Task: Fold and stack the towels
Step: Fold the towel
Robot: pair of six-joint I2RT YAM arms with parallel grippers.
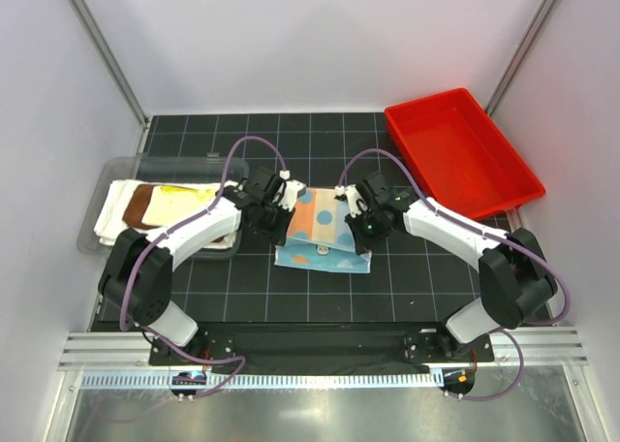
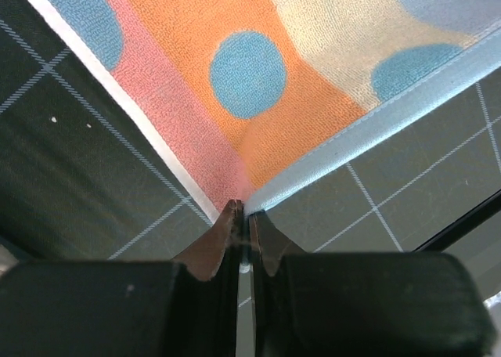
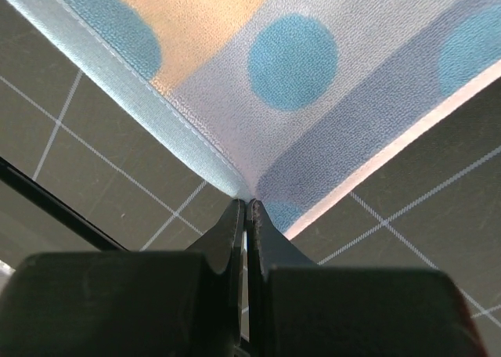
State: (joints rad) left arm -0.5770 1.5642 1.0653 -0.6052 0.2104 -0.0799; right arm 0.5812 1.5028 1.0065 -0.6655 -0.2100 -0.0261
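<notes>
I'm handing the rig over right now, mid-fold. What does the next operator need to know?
Left end effector: shut on one near corner of the pastel towel's upper layer.
Right end effector: shut on the other near corner.
The pastel towel lies doubled over between the arms, a lower layer showing along its near edge.
Cream-white towel, brown towel and yellow towel lie layered in the clear bin on the left.
Left to do: probably finish this fold, then add it to that stack.
</notes>
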